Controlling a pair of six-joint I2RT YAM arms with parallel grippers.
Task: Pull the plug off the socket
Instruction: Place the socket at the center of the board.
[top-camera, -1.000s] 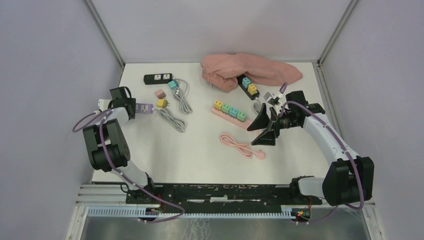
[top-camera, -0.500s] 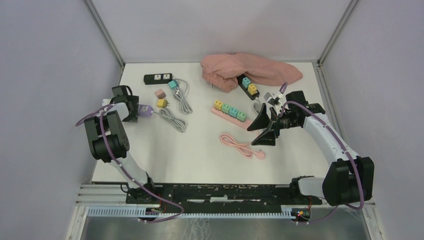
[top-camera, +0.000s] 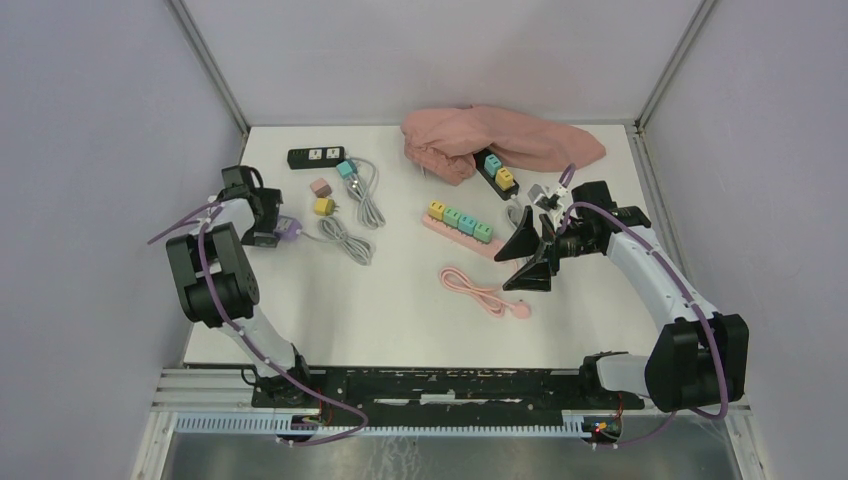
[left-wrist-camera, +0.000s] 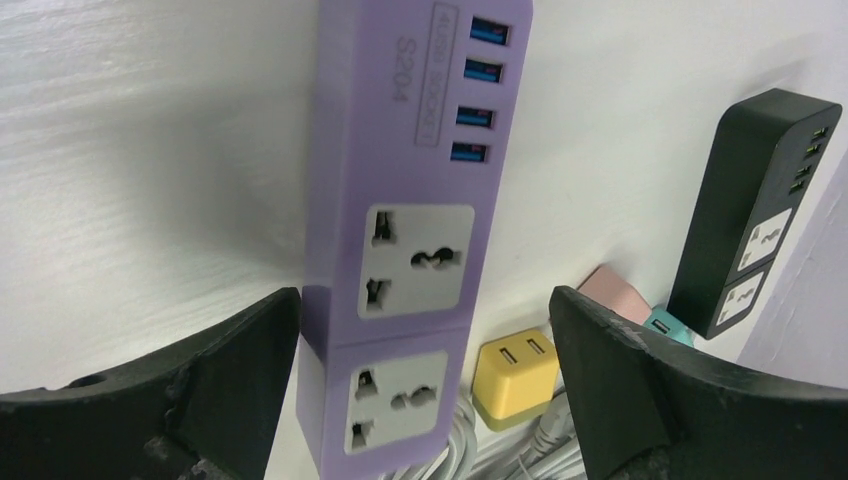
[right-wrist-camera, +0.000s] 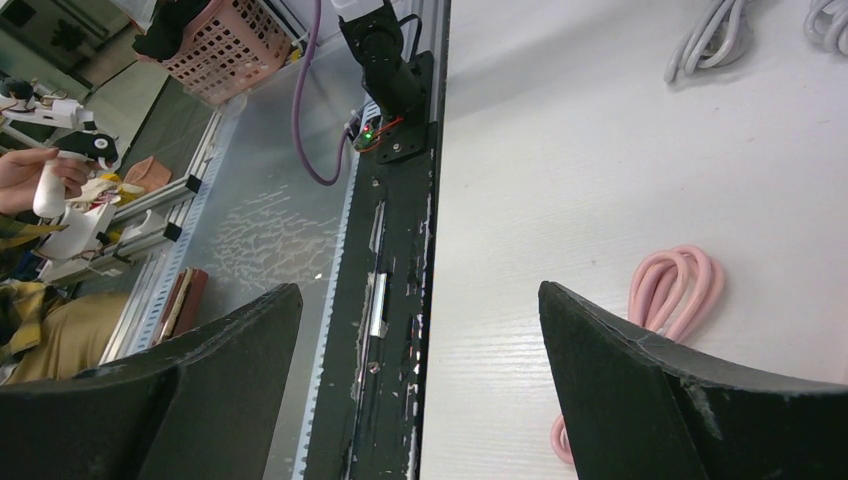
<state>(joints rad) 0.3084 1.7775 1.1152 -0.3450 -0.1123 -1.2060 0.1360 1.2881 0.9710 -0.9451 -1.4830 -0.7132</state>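
Inspecting the overhead view, the left gripper covers most of the purple power strip at the left edge of the tabletop. Only the strip's right-hand end shows, with a grey cable coiled just beside it. At the top of that frame a pink cloth hides part of a second black strip.

The left wrist view supplies what the overhead one lacks. There the purple power strip runs lengthwise from the top of the frame to the bottom, leaning slightly. Its four USB ports are at the upper end and its two sockets lie lower, face up with their holes uncovered. Its lower end is cut off by the frame edge. The jaws of the left gripper stand wide apart on either side of the strip and grip nothing. Whether the left-hand jaw touches the strip's edge cannot be told.

A yellow adapter lies loose at lower right of the strip. Behind it are a pink adapter, partly hidden, and a black power strip.

The right gripper has its jaws wide apart and empty above a pink cable.
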